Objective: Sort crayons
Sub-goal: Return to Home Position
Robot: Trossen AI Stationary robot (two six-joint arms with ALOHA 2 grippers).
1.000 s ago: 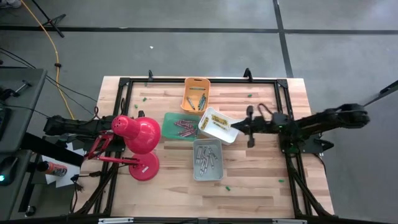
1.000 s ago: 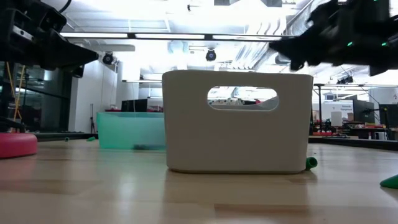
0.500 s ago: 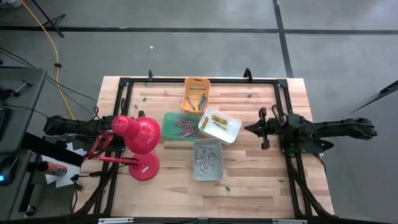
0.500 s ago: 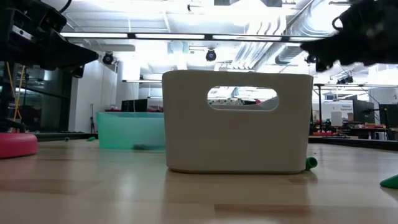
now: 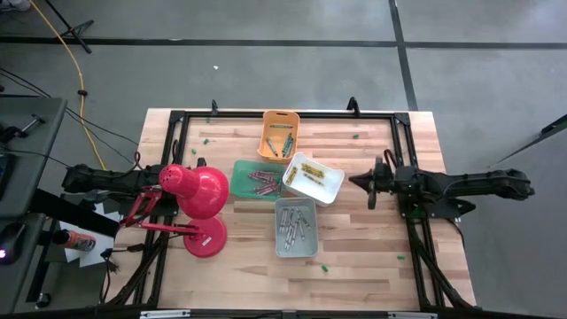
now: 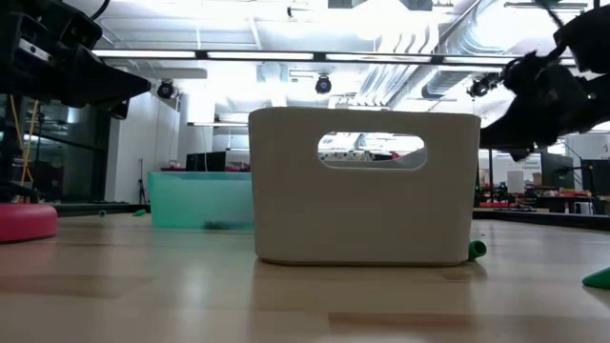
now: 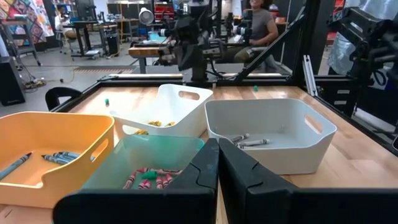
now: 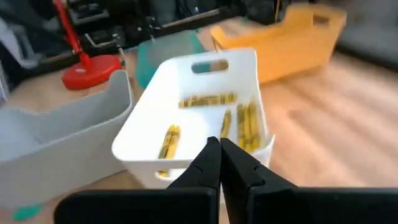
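**Both claws clenched on nothing; crayons lie in four bins ahead of them**

The right claw (image 5: 358,182) hangs over the counter (image 5: 372,252) with its fingers pressed together and nothing between them. Just ahead of its tips, but apart from them, sits the white bin (image 5: 337,180), and the yellow crayons (image 8: 208,99) lie on its floor. Beyond the white bin from this claw is the green bin (image 5: 244,173) with the red crayons (image 5: 260,183). Ahead and off to one side, the orange bin (image 5: 279,114) holds the blue crayons (image 5: 280,142). Ahead and off to the other side, the grey bin (image 5: 296,254) holds the grey crayons (image 5: 294,226).

The left claw (image 7: 217,146) is likewise clenched and empty. It waits at the counter's left side by the red lamp (image 5: 197,190). The green bin lies directly ahead of its tips, and the other three bins are beside or beyond that one.
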